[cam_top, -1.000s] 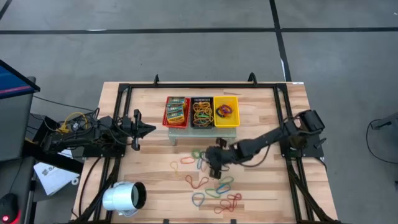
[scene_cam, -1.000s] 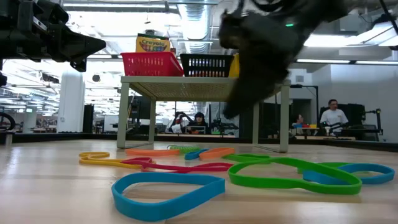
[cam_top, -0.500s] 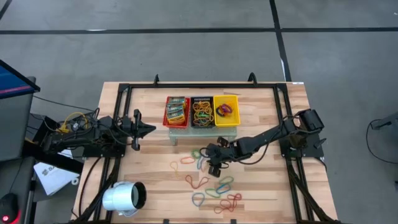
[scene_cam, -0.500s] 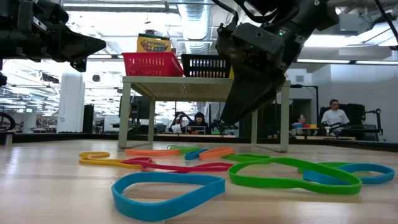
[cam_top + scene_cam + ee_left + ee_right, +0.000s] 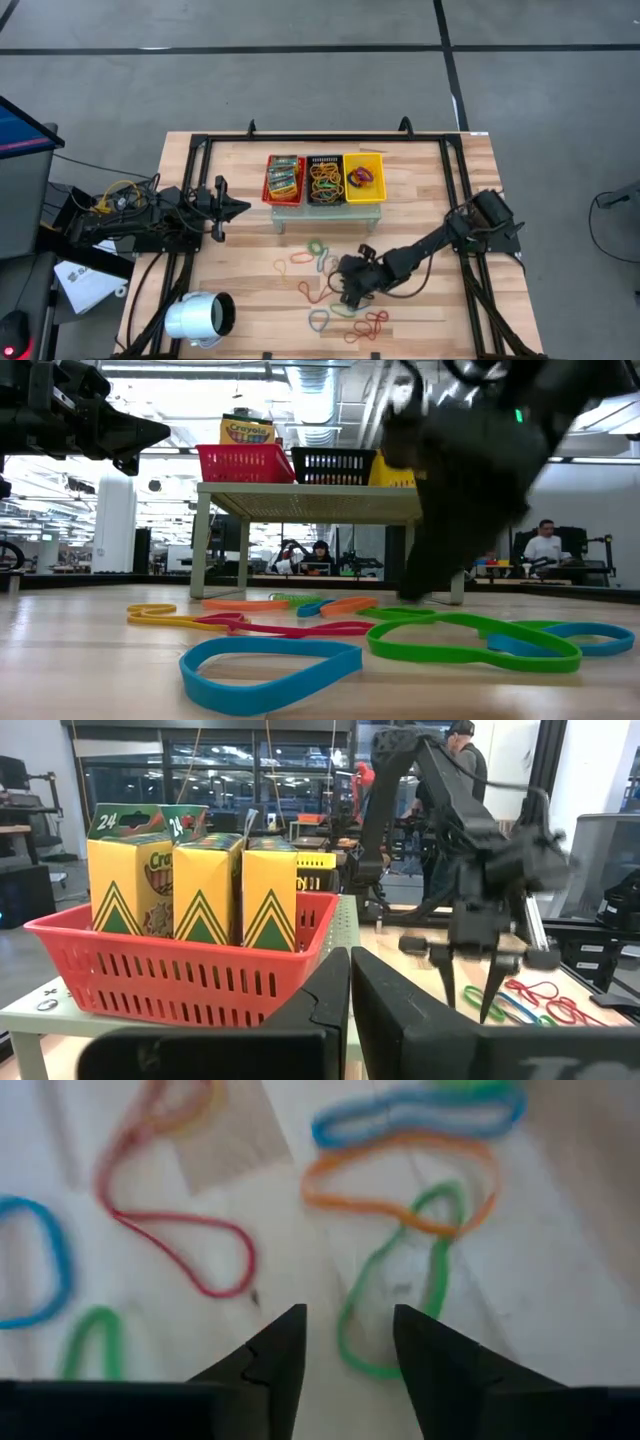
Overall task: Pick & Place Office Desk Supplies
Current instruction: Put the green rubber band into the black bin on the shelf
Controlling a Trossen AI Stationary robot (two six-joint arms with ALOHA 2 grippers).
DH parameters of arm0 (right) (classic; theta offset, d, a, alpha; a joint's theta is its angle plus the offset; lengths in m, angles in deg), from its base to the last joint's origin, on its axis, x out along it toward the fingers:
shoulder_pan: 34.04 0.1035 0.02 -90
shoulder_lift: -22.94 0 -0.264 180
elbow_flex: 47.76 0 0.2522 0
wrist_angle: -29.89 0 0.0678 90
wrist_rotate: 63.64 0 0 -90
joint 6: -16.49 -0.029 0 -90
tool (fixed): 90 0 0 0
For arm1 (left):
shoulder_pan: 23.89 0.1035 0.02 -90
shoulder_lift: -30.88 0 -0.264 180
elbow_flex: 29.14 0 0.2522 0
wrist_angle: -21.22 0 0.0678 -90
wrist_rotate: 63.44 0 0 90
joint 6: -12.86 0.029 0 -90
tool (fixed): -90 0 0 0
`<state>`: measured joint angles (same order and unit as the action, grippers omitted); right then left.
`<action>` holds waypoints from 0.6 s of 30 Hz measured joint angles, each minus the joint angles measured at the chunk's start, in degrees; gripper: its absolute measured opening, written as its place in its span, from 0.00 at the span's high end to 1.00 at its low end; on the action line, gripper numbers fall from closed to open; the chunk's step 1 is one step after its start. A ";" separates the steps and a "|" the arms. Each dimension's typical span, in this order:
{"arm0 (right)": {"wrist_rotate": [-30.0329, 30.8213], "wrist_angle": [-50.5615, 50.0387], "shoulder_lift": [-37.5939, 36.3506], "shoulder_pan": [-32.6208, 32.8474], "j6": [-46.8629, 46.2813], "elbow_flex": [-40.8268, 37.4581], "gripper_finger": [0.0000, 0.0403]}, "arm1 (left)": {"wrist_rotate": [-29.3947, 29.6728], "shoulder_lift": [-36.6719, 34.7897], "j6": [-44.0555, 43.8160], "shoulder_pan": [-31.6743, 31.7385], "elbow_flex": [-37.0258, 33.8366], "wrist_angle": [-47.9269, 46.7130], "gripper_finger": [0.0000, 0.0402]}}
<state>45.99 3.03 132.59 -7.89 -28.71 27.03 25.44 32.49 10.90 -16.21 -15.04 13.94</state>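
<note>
High view: the right pincer point(image 5: 349, 288) hangs over the rubber bands point(image 5: 340, 290) scattered on the desk point(image 5: 420, 200), holding nothing. The left pincer point(image 5: 240, 207) waits at the left side, fingers pressed together.

Low view: bands lie flat before the raised baskets point(image 5: 290, 462).

Left wrist view: printed packets point(image 5: 190, 880) stand in the red basket point(image 5: 180, 975).

Right wrist view: fingers point(image 5: 275, 1360) stand partly apart above a green band point(image 5: 395, 1295).

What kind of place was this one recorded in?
Probably a robotics lab or open workshop: a framed wooden table, people at desks behind it, exposed ceiling ducts, and another robot arm in the background.
</note>
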 joint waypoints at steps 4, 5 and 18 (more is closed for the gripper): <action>2.15 0.80 3.62 0.62 -2.54 0.38 0.59 | 0.00 0.00 -0.02 0.00 0.00 0.07 0.98; 2.82 0.70 4.20 0.65 -3.30 0.40 0.58 | 0.02 0.01 -0.02 0.00 0.00 0.03 0.98; 6.52 -0.41 5.08 3.23 -7.72 0.27 0.97 | 0.01 0.00 -0.02 0.00 0.00 0.02 0.98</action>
<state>52.51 2.62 137.67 -4.66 -36.44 27.30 25.44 32.49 10.88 -16.21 -15.04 13.96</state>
